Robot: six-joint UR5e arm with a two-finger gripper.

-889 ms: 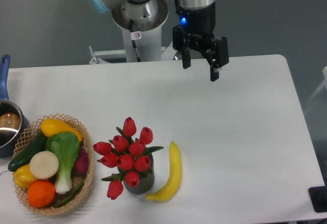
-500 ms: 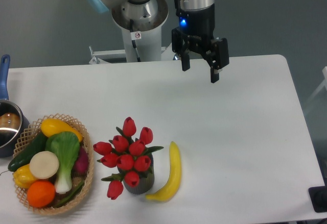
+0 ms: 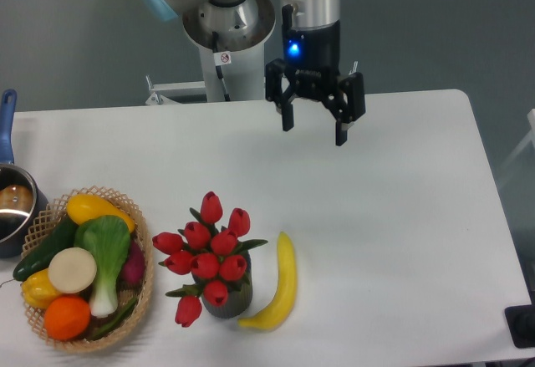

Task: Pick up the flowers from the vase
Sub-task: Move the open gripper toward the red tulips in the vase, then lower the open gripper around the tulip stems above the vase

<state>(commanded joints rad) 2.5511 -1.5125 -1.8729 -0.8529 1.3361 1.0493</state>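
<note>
The flowers (image 3: pixel 206 254), a bunch of red closed tulip buds with dark green leaves, stand in the small dark grey vase (image 3: pixel 231 300) near the table's front, left of centre. My gripper (image 3: pixel 313 135) hangs open and empty above the far middle of the table, well behind and to the right of the flowers. Its two black fingers point down, spread wide apart.
A yellow banana (image 3: pixel 277 293) lies just right of the vase. A woven wicker basket (image 3: pixel 144 277) of vegetables and fruit stands to the left. A pot with a blue handle (image 3: pixel 10 204) sits at the left edge. The robot base (image 3: pixel 227 41) stands behind the table.
My gripper has moved a little to the left and turned slightly about its vertical axis. The flowers, vase and banana have not moved.
</note>
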